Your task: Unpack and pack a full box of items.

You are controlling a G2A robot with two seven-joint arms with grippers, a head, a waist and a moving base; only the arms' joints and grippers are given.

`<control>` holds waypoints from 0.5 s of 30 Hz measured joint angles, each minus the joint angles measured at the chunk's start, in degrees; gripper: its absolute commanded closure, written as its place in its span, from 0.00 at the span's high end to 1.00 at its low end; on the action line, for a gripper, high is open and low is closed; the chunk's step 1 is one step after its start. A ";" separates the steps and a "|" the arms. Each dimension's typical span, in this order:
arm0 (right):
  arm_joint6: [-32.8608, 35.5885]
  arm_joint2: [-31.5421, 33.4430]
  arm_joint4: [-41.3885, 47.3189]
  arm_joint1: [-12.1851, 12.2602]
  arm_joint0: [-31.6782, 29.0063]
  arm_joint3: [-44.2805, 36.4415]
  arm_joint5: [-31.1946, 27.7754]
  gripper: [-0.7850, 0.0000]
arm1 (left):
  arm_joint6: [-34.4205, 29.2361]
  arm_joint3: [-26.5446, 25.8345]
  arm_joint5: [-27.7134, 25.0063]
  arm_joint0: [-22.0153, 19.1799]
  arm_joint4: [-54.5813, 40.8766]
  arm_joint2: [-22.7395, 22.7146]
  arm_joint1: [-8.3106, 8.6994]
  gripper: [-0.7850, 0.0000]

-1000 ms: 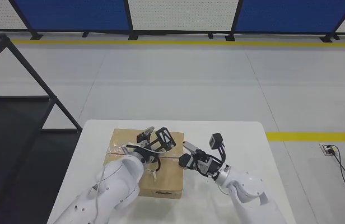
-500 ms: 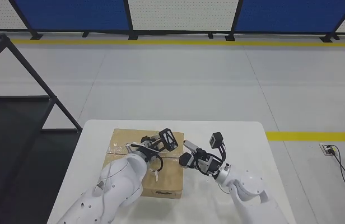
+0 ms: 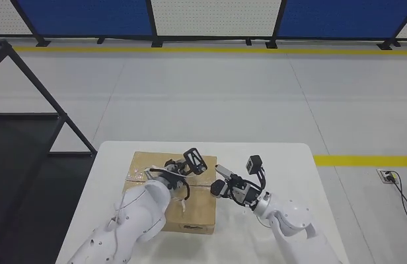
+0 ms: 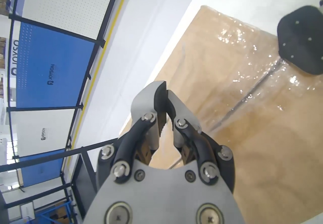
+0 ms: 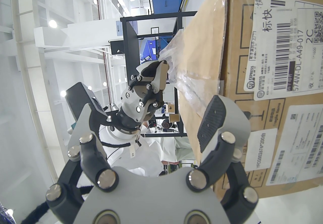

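Observation:
A taped cardboard box (image 3: 147, 166) lies on the white table (image 3: 276, 162); shipping labels (image 5: 285, 51) cover one side. My left gripper (image 3: 172, 165) hovers over the box top, shut on a strip of clear tape (image 5: 174, 51) that lifts off the top near the seam (image 4: 254, 88). In the left wrist view its fingertips (image 4: 161, 91) are pressed together. My right gripper (image 3: 219, 182) stands open at the box's right end. One of its black finger pads is beside the box's right end and also shows in the left wrist view as a pad (image 4: 300, 40).
A black metal rack (image 3: 32, 132) stands left of the table. Blue and white partition panels (image 3: 210, 16) close off the far floor. Bare table surface lies to the right of the box.
The left wrist has turned and shifted slightly to the right over the box, and its gripper has closed on the tape. The right arm has barely moved.

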 measured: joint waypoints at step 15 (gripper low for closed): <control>-0.51 -0.92 0.96 0.43 0.88 0.97 -0.72 1.00 | 8.46 -5.07 12.04 10.96 -24.00 -16.99 0.23 0.00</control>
